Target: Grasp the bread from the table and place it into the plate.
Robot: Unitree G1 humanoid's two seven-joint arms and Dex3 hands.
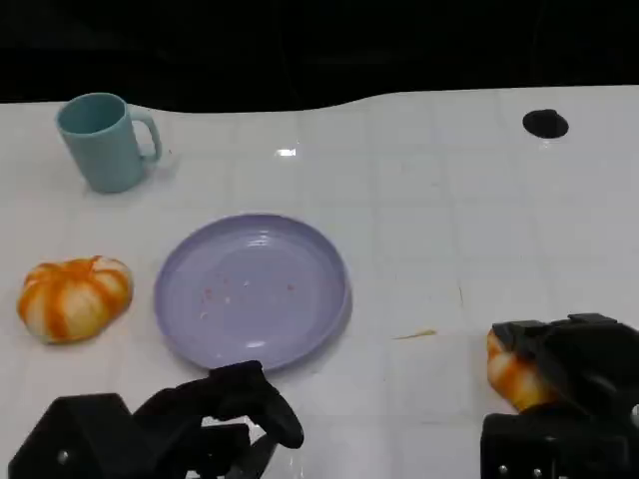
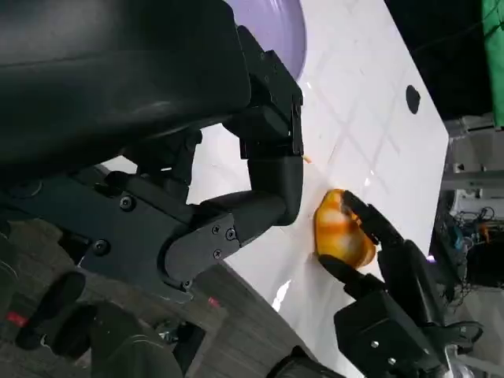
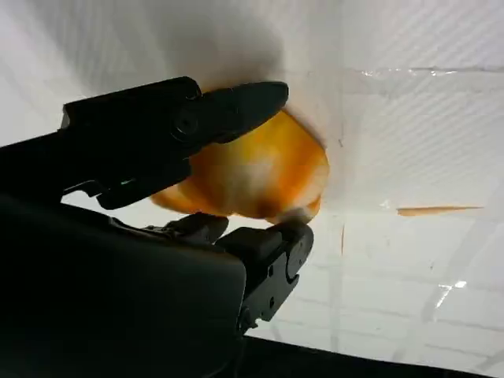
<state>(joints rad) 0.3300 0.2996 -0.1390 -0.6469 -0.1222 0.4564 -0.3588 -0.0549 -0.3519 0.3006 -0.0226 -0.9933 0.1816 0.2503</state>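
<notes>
Two hands were over the near edge of the table [image 1: 429, 210], and only my right hand [image 1: 564, 384] was working. Its fingers [image 3: 236, 106] were wrapped over and under the bread [image 1: 511, 374], clasping it from both sides so the soft roll could not slip out; I could not tell whether the bread was touching the table or just clear of it. It sat at the near right, well apart from the plate [image 1: 329, 299], which lay toward the middle, so I judged that a carry leftward and away from me remained to be done. My left hand [image 1: 225, 414] hovered near the plate's closest rim, holding nothing, fingers curled and closed together, out of the likely path.

The bread was a rounded, glossy orange lump with paler patches. A second orange-and-white striped roll [image 1: 75, 297] rested left of the plate, and a teal mug [image 1: 102, 140] stood beyond it.
</notes>
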